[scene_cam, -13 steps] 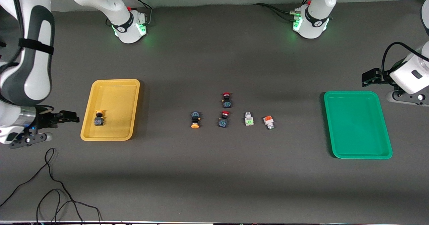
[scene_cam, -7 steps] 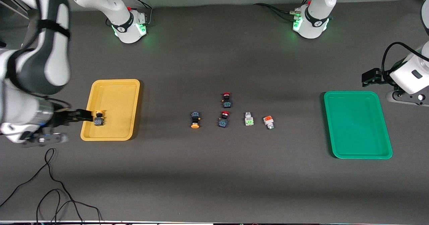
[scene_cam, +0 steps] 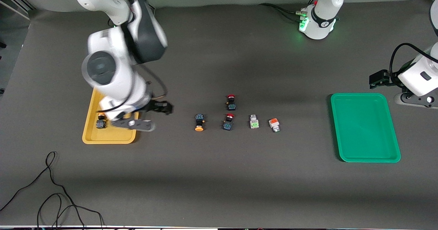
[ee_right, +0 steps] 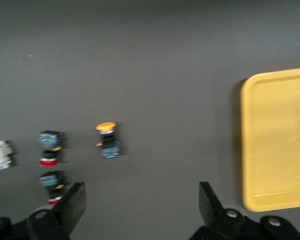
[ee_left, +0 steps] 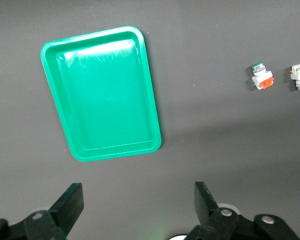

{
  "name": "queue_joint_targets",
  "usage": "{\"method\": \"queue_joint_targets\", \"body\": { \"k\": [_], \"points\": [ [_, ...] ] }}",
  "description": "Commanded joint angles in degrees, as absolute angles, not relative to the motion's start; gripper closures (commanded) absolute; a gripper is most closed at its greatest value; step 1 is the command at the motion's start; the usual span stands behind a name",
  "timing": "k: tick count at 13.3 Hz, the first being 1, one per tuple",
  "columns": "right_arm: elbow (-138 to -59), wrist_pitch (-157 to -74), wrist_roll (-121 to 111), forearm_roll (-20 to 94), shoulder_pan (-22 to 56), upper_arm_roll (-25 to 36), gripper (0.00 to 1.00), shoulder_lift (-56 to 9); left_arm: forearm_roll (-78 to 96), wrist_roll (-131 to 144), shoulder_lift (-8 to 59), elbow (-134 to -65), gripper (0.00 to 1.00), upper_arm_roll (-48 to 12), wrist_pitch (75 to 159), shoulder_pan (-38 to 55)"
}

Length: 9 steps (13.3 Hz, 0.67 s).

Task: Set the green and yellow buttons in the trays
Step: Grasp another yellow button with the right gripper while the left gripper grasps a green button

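The yellow tray lies toward the right arm's end and holds one yellow-capped button. A second yellow-capped button lies on the table mid-way, in a row with a light-green-block button and an orange-red-block button. The green tray sits toward the left arm's end with nothing in it. My right gripper hangs open and holds nothing, over the table between the yellow tray and the loose yellow-capped button. My left gripper waits open over bare table beside the green tray.
Two black switches with red caps lie among the buttons. The right arm's body covers part of the yellow tray. Loose black cables trail near the table's front edge at the right arm's end.
The right arm has swung from outside the yellow tray across it toward the table's middle, gripper open throughout. The buttons, trays and left arm have not moved.
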State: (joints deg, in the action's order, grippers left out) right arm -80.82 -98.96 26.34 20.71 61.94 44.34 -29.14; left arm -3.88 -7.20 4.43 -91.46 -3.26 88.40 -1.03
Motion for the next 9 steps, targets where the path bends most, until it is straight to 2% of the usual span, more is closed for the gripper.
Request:
{"method": "queue_joint_targets", "body": {
  "k": [1, 5, 7, 9],
  "points": [
    [-79.62, -103.6, 29.79, 22.24, 61.08, 40.62, 0.0, -32.07, -3.43, -2.66, 4.66, -90.53, 0.02, -3.25, 88.33, 0.17],
    [-86.89, -115.97, 24.73, 23.9, 60.82, 36.22, 0.0, -36.2, 2.36, 5.43, 8.07, -88.25, 0.01, -5.36, 88.68, 2.28],
    [-93.75, -125.37, 20.32, 27.22, 60.91, 35.25, 0.0, -37.7, 2.9, 7.37, 10.18, -88.85, 0.01, -5.97, 92.26, 4.56],
    [-95.8, -131.99, 18.2, 30.57, 60.91, 33.32, 0.0, -41.81, 2.9, 13.07, 13.61, -89.03, 0.01, -6.06, 95.43, 7.19]
  ]
}}
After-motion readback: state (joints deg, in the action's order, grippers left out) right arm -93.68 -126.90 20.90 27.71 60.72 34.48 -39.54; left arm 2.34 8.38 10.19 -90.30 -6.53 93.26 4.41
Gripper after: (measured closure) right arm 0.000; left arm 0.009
